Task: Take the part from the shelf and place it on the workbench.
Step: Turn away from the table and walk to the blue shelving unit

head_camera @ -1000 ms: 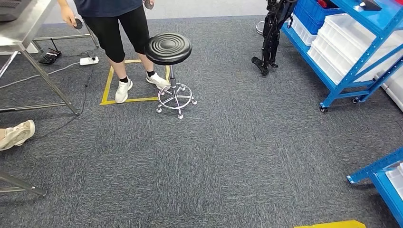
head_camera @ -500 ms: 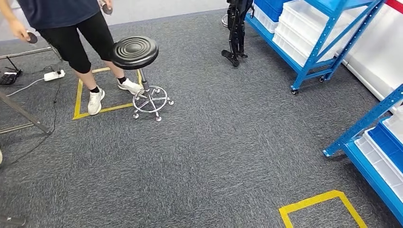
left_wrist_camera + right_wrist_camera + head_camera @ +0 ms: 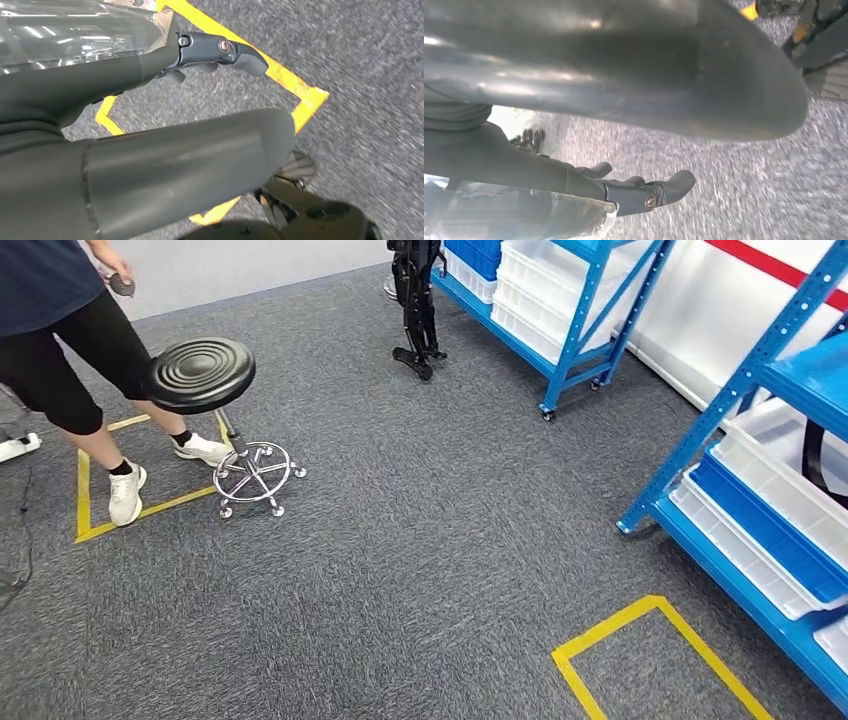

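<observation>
Standing shelf: blue, right of frame, holding white bins; part not discernible.
Left hand: fingers spread, holding nothing.
Right hand: fingers apart, holding nothing.
Stool: upper left, beside a person.

Grey carpet floor: black round stool beside a person in taped yellow square; blue shelf with white bins; second yellow square.
</observation>
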`<state>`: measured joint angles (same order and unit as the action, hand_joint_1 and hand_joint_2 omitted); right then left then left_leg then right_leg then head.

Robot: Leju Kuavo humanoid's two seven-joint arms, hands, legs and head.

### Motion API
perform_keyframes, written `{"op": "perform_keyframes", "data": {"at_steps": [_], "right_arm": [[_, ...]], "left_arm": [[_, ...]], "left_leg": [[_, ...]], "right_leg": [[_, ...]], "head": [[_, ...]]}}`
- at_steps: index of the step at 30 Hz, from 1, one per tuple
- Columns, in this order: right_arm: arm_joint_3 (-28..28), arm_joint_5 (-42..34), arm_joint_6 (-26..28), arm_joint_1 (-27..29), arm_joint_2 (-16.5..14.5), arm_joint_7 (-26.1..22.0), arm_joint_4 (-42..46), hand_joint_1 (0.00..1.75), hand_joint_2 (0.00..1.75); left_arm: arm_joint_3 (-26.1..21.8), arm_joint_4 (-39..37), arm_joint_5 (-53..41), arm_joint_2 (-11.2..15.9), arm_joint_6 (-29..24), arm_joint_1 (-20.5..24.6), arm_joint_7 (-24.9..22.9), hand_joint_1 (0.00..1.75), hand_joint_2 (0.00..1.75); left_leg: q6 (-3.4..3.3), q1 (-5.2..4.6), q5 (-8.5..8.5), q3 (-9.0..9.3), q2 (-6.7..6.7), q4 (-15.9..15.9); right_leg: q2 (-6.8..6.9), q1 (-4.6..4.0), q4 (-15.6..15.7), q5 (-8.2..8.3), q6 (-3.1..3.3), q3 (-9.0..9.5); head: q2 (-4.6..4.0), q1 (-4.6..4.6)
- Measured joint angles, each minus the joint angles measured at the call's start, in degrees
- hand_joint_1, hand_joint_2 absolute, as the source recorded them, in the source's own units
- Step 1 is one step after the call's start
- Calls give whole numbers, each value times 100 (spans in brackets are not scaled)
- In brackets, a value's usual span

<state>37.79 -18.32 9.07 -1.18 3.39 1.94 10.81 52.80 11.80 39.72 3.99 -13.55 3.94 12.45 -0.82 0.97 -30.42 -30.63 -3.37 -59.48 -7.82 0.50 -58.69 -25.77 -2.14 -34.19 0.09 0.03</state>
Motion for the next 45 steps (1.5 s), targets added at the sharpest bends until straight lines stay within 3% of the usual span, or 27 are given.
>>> {"op": "perform_keyframes", "data": {"at_steps": [1, 3, 5, 7, 8, 10, 12, 13, 15, 17, 18, 20, 22, 23, 24, 27, 29, 31, 33, 35, 37, 38, 39, 40, 42, 44, 45], "right_arm": [[-1, -2, -1, 18, 0, 1, -3, 0, 0], [-5, -10, -8, 27, -5, 2, -9, 0, 0], [-9, -18, -15, 17, -10, 3, -10, 0, 0], [-10, -21, -15, 24, -10, 3, -10, 0, 0], [-11, -22, -15, 29, -11, 3, -10, 0, 0], [-13, -22, -15, 34, -8, 3, -10, 0, 0], [-15, -22, -15, 16, -5, 3, -10, 0, 0], [-15, -22, -14, 9, -5, 3, -10, 0, 0], [-15, -21, -13, 2, -4, 3, -13, 0, 0], [-15, -19, -13, -1, -2, 3, -16, 0, 0], [-15, -17, -13, -7, -1, 3, -16, 0, 0], [-15, -14, -13, -20, 5, 3, -16, 0, 0], [-15, -16, -13, -20, 9, 2, -17, 0, 0], [-15, -19, -13, -14, 10, 1, -17, 0, 0], [-15, -23, -13, -7, 9, 0, -18, 0, 0], [-15, -30, -13, -9, 4, -6, -19, 0, 0], [-16, -31, -11, -12, 4, -13, -20, 0, 0], [-17, -33, -9, 13, 10, -17, -27, 0, 0], [-17, -35, -8, 30, 13, -19, -35, 0, 0], [-17, -36, -7, 18, 8, -21, -38, 0, 0], [-17, -37, -7, 11, 6, -23, -38, 0, 0], [-17, -37, -7, 14, 7, -23, -38, 0, 0], [-17, -37, -7, 21, 7, -23, -38, 0, 0], [-17, -37, -7, 29, 12, -23, -38, 0, 0], [-17, -37, -7, 26, 16, -25, -38, 0, 0], [-17, -37, -6, 16, 17, -27, -38, 0, 0], [-17, -37, -4, 15, 18, -28, -38, 0, 0]], "left_arm": [[0, 0, 2, -4, 0, 2, 4, 0, 0], [-1, -1, 5, -7, 0, 0, 11, 0, 0], [-1, -2, 5, 0, 1, -17, 12, 0, 0], [1, -4, 5, 4, 2, -28, 12, 0, 0], [1, -4, 5, 5, 2, -26, 12, 0, 0], [1, -4, 5, 4, 2, -23, 12, 0, 0], [1, -5, 5, 10, 3, -23, 11, 0, 0], [1, -6, 5, 14, 3, -20, 10, 0, 0], [1, -4, 5, 13, 2, -6, 12, 0, 0], [1, -1, 10, 6, -7, 13, 17, 0, 0], [1, 0, 17, 1, -11, 15, 20, 0, 0], [1, 0, 36, -9, -16, -7, 22, 0, 0], [2, 0, 45, -14, -16, -35, 19, 0, 0], [2, 0, 48, -15, -18, -41, 15, 0, 0], [2, 0, 51, -16, -21, -44, 11, 0, 0], [1, -4, 61, -16, -33, -49, 3, 0, 0], [1, -6, 62, -17, -40, -51, 1, 0, 0], [1, -4, 63, -22, -52, -45, 1, 0, 0], [-1, -5, 71, -22, -63, -47, 0, 0, 0], [-3, -7, 89, -15, -66, -71, -1, 0, 0], [-4, -7, 99, -11, -65, -91, -4, 0, 0], [-4, -7, 99, -13, -64, -92, -7, 0, 0], [-4, -7, 99, -14, -63, -91, -9, 0, 0], [-4, -7, 99, -17, -63, -90, -11, 0, 0], [-4, -8, 101, -14, -65, -90, -11, 0, 0], [-4, -9, 105, -8, -67, -88, -11, 0, 0], [-4, -9, 109, -7, -68, -85, -11, 0, 0]], "left_leg": [[-51, -3, 24, 21, 74, 30], [-138, 3, 76, 56, 227, 92], [-172, -22, 88, 62, 394, 104], [-173, -37, 79, 58, 558, 103], [-167, -37, 71, 63, 628, 103], [-133, -34, 43, 90, 756, 102], [-64, -60, -8, 132, 863, 96], [-27, -72, -31, 156, 913, 96], [41, -69, -65, 209, 1008, 116], [106, -38, -165, 214, 856, 25], [129, -25, -299, 136, 694, -171], [138, -15, -665, -206, 401, -866], [147, -12, -842, -544, 334, -1452], [151, -6, -766, -597, 326, -1489], [151, 6, -578, -539, 310, -1297], [143, 70, -16, -126, 1, -262], [103, 56, 22, -47, -115, -16], [8, 29, 39, -19, 16, 25], [-90, 31, 87, 26, 158, 78], [-137, 20, 107, 43, 322, 98], [-142, 5, 101, 35, 496, 96], [-135, 4, 92, 35, 572, 95], [-126, 6, 82, 40, 632, 94], [-106, 13, 65, 56, 696, 94], [-44, -2, 14, 101, 807, 90], [31, -35, -43, 152, 914, 98], [63, -44, -66, 181, 967, 111]], "right_leg": [[30, 3, -24, -5, -27, -35], [296, -10, -339, -160, -26, -215], [605, -6, -1064, -462, 7, -570], [702, 26, -1583, -608, -25, -822], [729, 43, -1530, -558, -70, -790], [889, 71, -825, -294, -172, -407], [1139, 49, -168, -92, -172, -33], [1207, 25, -36, -60, -136, 44], [1110, -4, -14, -52, -46, 39], [983, 42, 17, -35, 37, 56], [919, 72, 33, -23, 90, 74], [791, 69, 36, -17, 165, 71], [633, 46, 32, -14, 190, 69], [551, 40, 30, -12, 193, 74], [468, 39, 27, -12, 192, 84], [240, 20, -1, -15, 155, 92], [115, 7, -3, -12, 73, 38], [42, 24, 1, -1, -16, -11], [287, 21, -215, -118, -38, -119], [617, 23, -851, -433, -8, -429], [705, 44, -1502, -678, -28, -750], [721, 55, -1590, -686, -70, -789], [737, 66, -1501, -628, -119, -741], [795, 75, -1145, -487, -179, -550], [1076, 71, -400, -210, -215, -147], [1237, 43, -57, -77, -152, 45], [1194, 26, -53, -71, -111, 46]], "head": [[-1, 1], [-1, 32], [-1, 58], [-1, 60], [-1, 62], [-1, 65], [0, 60], [-1, 57], [-1, 51], [-1, 36], [-1, 24], [0, 2], [0, 2], [0, 1], [-1, 1], [-1, 2], [-1, 5], [-1, 5], [-1, 22], [-1, 46], [-1, 54], [0, 54], [-1, 57], [-1, 57], [-2, 68], [-1, 66], [-1, 60]]}}
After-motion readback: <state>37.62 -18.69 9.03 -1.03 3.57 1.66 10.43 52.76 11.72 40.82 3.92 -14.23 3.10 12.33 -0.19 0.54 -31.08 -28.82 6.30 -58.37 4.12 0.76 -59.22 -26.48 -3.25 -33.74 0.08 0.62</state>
